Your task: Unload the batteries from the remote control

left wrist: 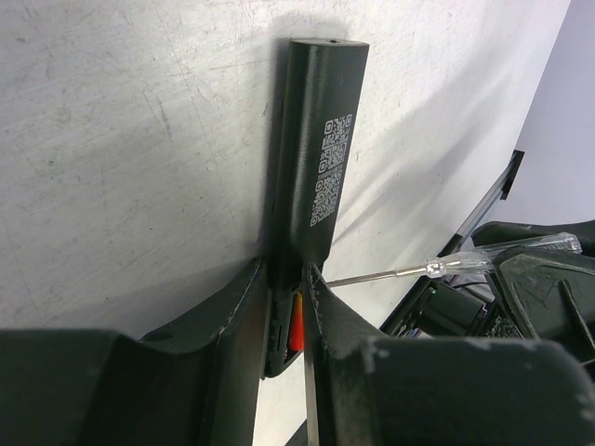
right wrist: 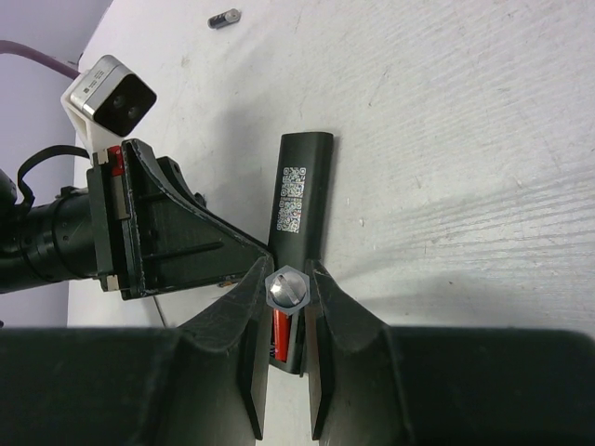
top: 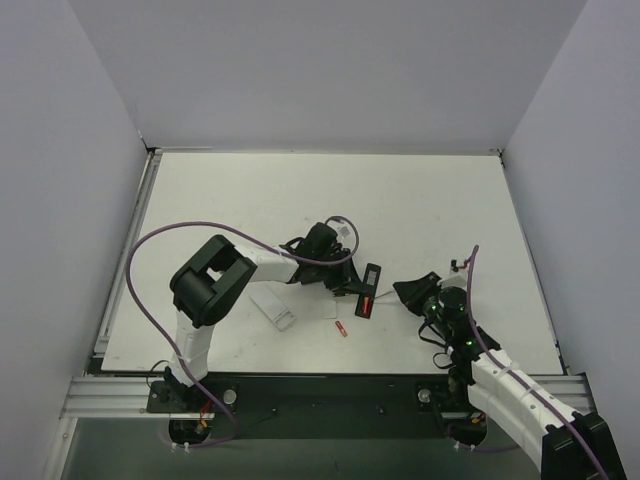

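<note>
The black remote control (top: pixel 372 285) lies mid-table with its battery recess open at the near end. One red battery (top: pixel 366 305) sits in the recess and also shows in the left wrist view (left wrist: pixel 296 321) and the right wrist view (right wrist: pixel 280 334). A second red battery (top: pixel 340 328) lies loose on the table to the near left. My left gripper (left wrist: pixel 286 269) is shut on the remote's (left wrist: pixel 311 149) recess end. My right gripper (right wrist: pixel 289 268) is shut on a clear-handled screwdriver (right wrist: pixel 285 290). The screwdriver's shaft (left wrist: pixel 400 272) reaches to the recess edge.
A short white remote (top: pixel 273 308) lies left of the loose battery. A small white piece (top: pixel 330 312) lies beside it. A small grey cylinder (right wrist: pixel 223 18) lies beyond the black remote. The left arm's purple cable (top: pixel 150 250) loops over the left of the table.
</note>
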`<state>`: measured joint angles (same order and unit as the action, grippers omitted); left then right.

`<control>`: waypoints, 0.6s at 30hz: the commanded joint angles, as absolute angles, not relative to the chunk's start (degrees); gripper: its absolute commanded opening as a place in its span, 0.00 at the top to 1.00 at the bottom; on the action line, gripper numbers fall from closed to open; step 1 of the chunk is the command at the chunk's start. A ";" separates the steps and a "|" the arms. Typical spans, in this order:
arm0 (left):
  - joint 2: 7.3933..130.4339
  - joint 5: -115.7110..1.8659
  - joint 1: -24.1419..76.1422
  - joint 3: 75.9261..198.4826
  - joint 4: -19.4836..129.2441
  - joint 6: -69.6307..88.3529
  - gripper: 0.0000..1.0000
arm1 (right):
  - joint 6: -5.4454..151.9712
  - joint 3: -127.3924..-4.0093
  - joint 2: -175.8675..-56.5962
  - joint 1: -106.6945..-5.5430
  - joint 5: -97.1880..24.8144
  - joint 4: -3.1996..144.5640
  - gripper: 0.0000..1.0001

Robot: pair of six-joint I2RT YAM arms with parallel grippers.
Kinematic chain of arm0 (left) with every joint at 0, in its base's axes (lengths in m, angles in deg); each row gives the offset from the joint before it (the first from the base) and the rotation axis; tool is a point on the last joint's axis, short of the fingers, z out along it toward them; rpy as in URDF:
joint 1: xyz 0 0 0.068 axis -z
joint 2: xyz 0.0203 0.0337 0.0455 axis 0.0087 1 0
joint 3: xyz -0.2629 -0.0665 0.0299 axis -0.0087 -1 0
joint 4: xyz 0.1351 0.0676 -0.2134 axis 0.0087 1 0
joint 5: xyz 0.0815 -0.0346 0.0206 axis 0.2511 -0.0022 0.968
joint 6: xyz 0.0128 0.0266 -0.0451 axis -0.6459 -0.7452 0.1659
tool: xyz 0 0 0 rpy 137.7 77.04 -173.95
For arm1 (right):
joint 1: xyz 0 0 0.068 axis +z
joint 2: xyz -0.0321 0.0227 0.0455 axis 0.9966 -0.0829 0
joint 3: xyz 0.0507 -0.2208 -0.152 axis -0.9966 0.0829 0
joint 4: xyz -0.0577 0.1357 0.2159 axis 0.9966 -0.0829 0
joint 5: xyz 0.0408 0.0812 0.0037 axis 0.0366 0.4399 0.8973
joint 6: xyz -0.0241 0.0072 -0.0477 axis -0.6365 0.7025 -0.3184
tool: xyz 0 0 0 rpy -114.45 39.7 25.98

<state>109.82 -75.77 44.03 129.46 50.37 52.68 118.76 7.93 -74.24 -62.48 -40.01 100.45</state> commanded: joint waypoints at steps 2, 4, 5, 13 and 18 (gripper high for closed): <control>109.26 -76.08 45.64 127.00 54.61 52.19 0.71 | 123.22 11.87 -72.77 -63.71 -33.55 108.37 1.00; 109.35 -76.08 45.73 126.91 54.52 52.27 0.71 | 123.75 11.60 -72.94 -64.68 -31.97 108.63 1.00; 109.35 -76.08 45.73 126.65 54.35 52.36 0.71 | 125.06 11.95 -73.38 -64.94 -31.53 109.33 1.00; 109.35 -75.91 45.91 126.21 53.91 52.63 0.71 | 129.11 12.66 -77.42 -68.63 -27.48 115.12 1.00; 109.52 -75.73 45.91 126.38 53.91 52.71 0.71 | 130.87 11.43 -79.71 -69.86 -25.02 116.72 1.00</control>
